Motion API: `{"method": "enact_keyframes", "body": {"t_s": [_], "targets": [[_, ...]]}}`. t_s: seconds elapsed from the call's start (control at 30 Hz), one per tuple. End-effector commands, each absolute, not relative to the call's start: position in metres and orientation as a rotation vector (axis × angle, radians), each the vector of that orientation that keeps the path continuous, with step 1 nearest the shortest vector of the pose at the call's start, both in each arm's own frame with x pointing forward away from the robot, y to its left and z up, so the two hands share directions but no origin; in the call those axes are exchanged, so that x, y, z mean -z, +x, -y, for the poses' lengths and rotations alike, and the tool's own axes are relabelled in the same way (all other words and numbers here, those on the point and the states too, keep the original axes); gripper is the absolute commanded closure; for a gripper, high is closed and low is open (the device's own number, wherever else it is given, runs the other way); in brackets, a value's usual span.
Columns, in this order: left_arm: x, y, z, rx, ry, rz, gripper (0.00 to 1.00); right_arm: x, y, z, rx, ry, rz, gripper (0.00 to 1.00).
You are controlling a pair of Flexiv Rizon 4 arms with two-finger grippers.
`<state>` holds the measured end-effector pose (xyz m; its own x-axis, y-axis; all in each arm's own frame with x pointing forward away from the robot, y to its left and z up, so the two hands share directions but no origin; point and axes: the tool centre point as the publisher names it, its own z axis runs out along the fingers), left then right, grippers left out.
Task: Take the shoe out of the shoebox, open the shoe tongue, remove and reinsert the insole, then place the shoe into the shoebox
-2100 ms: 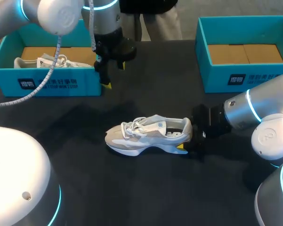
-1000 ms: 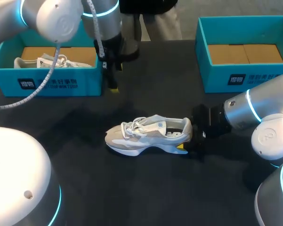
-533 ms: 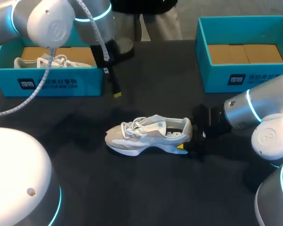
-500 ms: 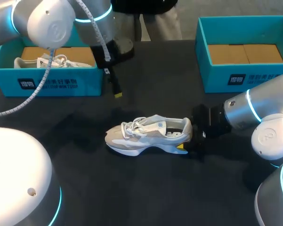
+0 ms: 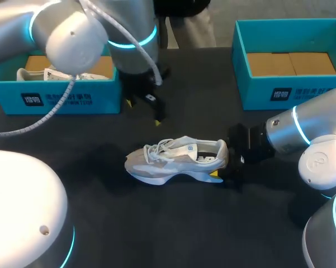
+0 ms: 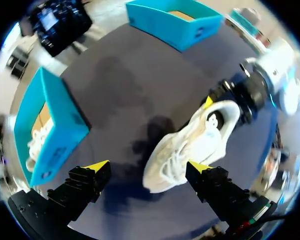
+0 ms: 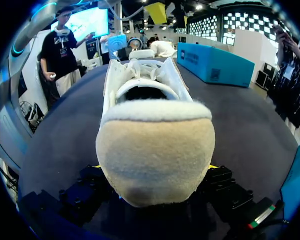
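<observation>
1. Beige-and-white shoe [image 5: 176,159]: stands on its sole on the dark table [image 5: 173,223], with its heel between the right gripper's fingers.
2. Right gripper [image 7: 153,166]: fingers pressed against both sides of the heel; the toe points straight ahead of them.
3. Left gripper [image 6: 149,167]: fingers spread wide, holding nothing. The shoe's toe lies ahead of the gap, untouched.
4. Teal shoebox [image 6: 50,130]: beside the left fingers, containing a second shoe [image 6: 36,144].
</observation>
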<state>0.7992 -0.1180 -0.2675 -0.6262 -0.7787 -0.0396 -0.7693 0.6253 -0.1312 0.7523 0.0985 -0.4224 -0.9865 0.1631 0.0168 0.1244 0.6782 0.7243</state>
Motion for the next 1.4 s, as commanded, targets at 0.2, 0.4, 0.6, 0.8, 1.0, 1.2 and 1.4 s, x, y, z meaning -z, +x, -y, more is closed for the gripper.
{"method": "enact_keyframes", "body": {"t_s": [0.2, 0.4, 0.6, 0.8, 1.0, 1.2, 1.4], "targets": [[0.286, 0.781, 0.143, 0.232, -1.487, -2.631, 0.00, 0.425, 0.755, -0.101, -1.206, 0.246, -2.837, 1.00], [0.295, 0.771, 0.155, 0.215, -1.512, -2.627, 0.00, 0.425, 0.755, -0.101, -1.206, 0.246, -2.837, 1.00], [0.308, 0.757, 0.170, 0.207, -1.583, -2.609, 0.00, 0.425, 0.755, -0.101, -1.206, 0.246, -2.837, 1.00], [0.318, 0.745, 0.181, 0.212, -1.753, -2.513, 0.00, 0.425, 0.755, -0.101, -1.206, 0.246, -2.837, 1.00], [0.322, 0.737, 0.195, 0.206, -1.875, -2.435, 0.00, 0.425, 0.755, -0.101, -1.206, 0.246, -2.837, 1.00], [0.325, 0.734, 0.209, 0.184, -1.900, -2.430, 0.00, 0.425, 0.755, -0.101, -1.206, 0.246, -2.837, 1.00], [0.328, 0.735, 0.216, 0.144, -1.912, -2.415, 0.00, 0.425, 0.755, -0.101, -1.206, 0.246, -2.837, 1.00]]}}
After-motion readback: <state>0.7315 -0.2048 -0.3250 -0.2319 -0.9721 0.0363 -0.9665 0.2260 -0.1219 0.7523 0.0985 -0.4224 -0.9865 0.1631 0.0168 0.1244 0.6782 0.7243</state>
